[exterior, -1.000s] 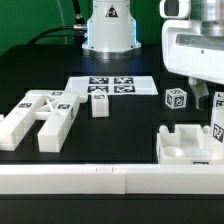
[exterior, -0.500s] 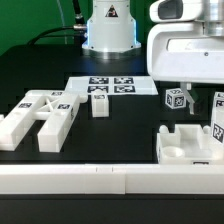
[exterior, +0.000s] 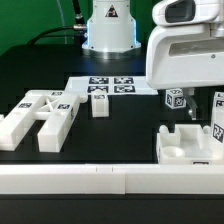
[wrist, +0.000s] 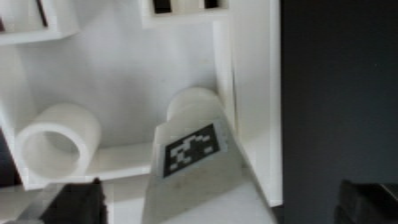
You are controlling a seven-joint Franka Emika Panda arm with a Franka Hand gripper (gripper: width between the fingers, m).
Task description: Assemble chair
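Note:
The chair parts are glossy white tagged blocks. An H-shaped frame (exterior: 40, 118) lies at the exterior view's left, with a short bar (exterior: 99, 105) beside it. A small tagged cube (exterior: 176, 99) sits further right. The notched block (exterior: 188, 150) rests at the front right, and a tagged upright piece (exterior: 217, 130) stands at its right end. My gripper (exterior: 204, 112) hangs open just above this block, next to the cube, holding nothing. In the wrist view the gripper (wrist: 222, 205) straddles a tagged piece (wrist: 192, 150) without touching it, beside a round peg (wrist: 63, 140) and a white wall (wrist: 249, 90).
The marker board (exterior: 112, 86) lies flat at the middle back, in front of the arm's base (exterior: 108, 35). A long white rail (exterior: 100, 180) runs along the table's front edge.
The gripper has turned in place over the notched block. Its jaws stay wide. No part has moved.

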